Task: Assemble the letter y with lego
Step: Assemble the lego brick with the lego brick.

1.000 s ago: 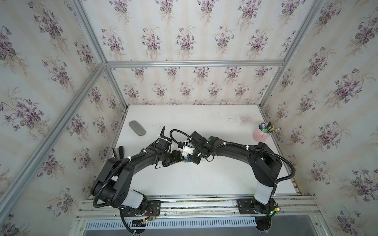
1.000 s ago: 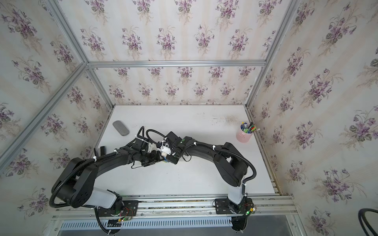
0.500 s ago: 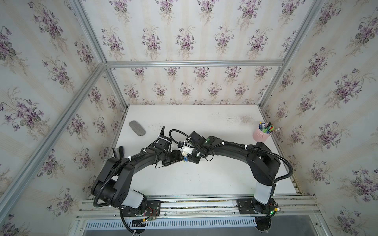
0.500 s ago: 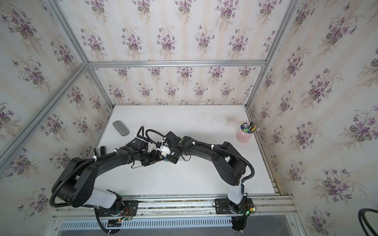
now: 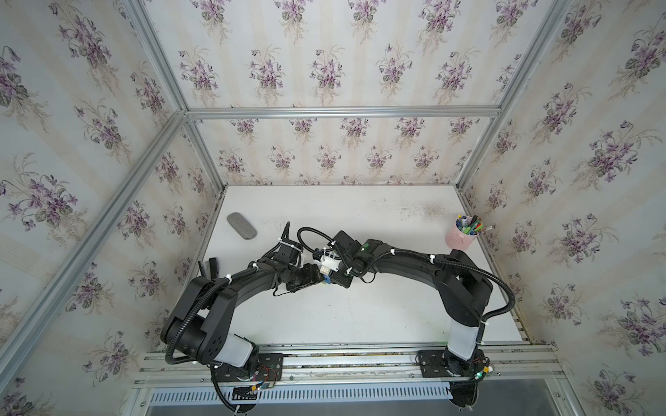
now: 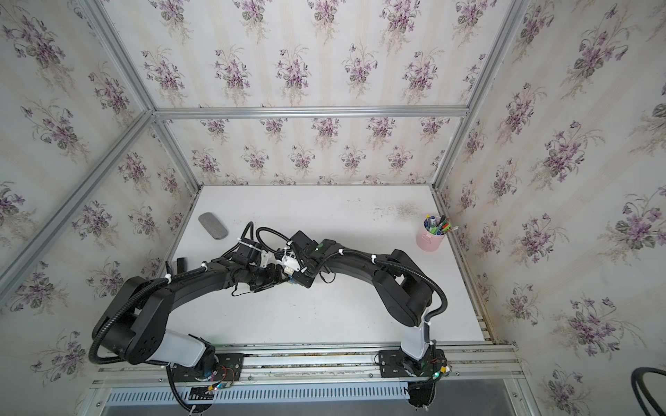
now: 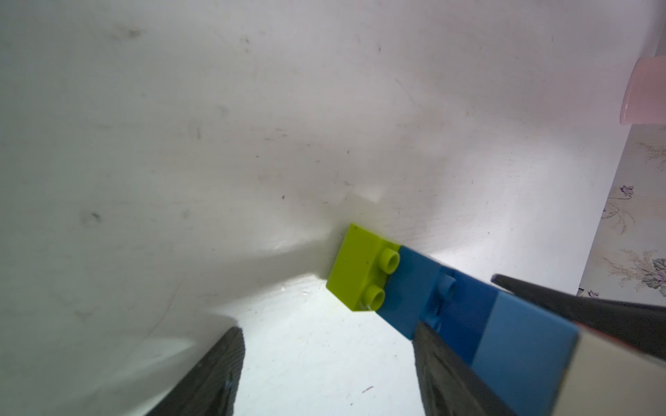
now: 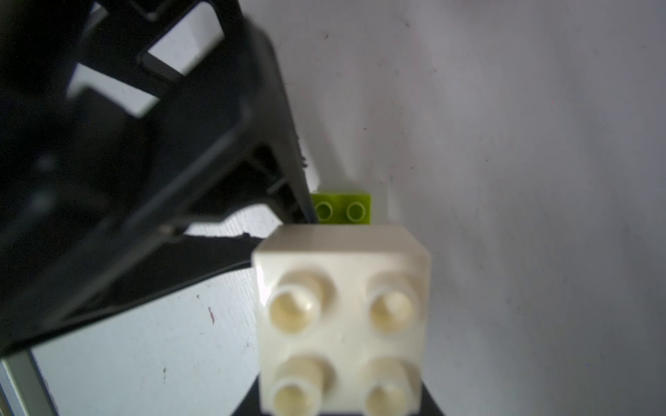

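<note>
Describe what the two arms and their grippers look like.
The left arm and right arm are glossy black with white base segments. Black corrugated cable conduit runs along each, fastened with white zip ties. The right arm carries a green light. The left gripper has dark, rough-textured fingers.

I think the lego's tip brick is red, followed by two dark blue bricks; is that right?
Not quite: on the lego, the tip brick is lime green, not red, as the left wrist view shows. Two dark blue bricks do follow it.
</note>
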Robot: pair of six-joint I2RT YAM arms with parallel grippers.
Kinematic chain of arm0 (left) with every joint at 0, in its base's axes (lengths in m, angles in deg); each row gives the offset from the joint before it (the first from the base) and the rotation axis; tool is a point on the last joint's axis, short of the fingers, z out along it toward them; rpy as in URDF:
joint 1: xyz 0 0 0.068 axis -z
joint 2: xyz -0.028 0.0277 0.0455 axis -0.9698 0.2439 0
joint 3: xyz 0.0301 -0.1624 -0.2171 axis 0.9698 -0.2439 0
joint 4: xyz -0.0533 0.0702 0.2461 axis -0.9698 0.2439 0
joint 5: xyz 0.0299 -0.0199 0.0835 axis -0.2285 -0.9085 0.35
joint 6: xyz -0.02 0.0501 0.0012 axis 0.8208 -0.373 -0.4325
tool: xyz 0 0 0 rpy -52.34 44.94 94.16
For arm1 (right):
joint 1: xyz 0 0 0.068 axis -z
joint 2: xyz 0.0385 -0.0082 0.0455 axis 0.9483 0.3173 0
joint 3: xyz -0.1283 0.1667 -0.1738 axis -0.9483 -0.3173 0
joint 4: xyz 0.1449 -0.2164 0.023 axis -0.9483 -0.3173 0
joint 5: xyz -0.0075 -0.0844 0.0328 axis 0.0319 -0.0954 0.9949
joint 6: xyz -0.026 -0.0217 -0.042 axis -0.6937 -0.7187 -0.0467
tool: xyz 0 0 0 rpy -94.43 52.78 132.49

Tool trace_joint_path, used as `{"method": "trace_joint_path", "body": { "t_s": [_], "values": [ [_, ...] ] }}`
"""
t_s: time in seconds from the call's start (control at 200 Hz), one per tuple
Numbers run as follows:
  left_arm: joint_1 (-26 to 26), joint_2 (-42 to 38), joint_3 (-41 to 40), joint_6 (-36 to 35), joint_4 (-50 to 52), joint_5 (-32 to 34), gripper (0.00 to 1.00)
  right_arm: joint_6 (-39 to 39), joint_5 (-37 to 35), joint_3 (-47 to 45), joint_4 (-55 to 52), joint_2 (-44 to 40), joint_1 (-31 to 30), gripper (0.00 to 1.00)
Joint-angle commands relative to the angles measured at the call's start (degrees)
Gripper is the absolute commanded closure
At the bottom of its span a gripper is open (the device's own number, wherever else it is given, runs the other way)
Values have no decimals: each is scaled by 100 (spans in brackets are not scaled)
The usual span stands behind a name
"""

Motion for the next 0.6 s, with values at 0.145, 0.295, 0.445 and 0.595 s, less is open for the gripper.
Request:
{"method": "trace_joint_path", "body": {
  "t_s": [0.145, 0.295, 0.445, 0.595],
  "values": [
    [-4, 148, -26, -74, 656, 515, 28, 44, -42, 176, -166, 146, -32, 73],
    [-11, 179, -29, -77, 674, 506, 28, 60, -91, 213, -195, 192, -51, 73],
    [-11, 199, -27, -70, 678, 515, 29, 97, -113, 316, -258, 252, -92, 73],
    [-24, 245, -27, -68, 687, 528, 31, 101, -166, 468, -379, 347, -121, 73]
  ]
}}
